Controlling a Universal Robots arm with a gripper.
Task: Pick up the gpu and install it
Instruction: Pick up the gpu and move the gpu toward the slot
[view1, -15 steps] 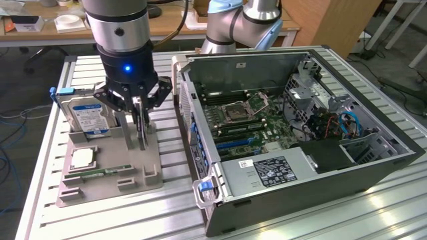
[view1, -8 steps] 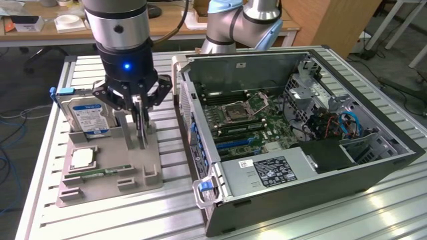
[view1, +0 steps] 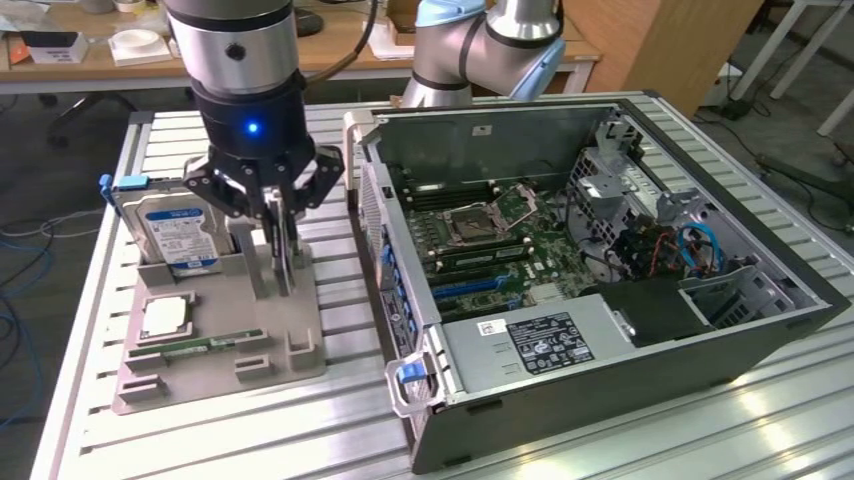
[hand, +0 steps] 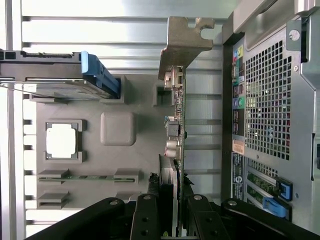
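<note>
The gpu (view1: 283, 272) is a thin dark card standing on edge at the side of the grey parts tray (view1: 214, 372) nearest the computer case. In the wrist view the gpu (hand: 178, 117) shows edge-on, with its silver end bracket (hand: 185, 37) at the far end. My gripper (view1: 278, 240) reaches down from above, one finger against each face of the card. The wrist view shows the gripper (hand: 175, 192) with its black fingers (hand: 149, 205) pressed to the card's two sides. I cannot tell whether the card's lower edge still rests in the tray.
An upright hard drive (view1: 174, 235) with a blue-white label, a processor (view1: 164, 317) and a green memory stick (view1: 214, 343) share the tray. The open computer case (view1: 747, 330) lies at the exterior view's right, motherboard (view1: 494, 240) exposed. A second robot arm (view1: 481, 40) stands behind it.
</note>
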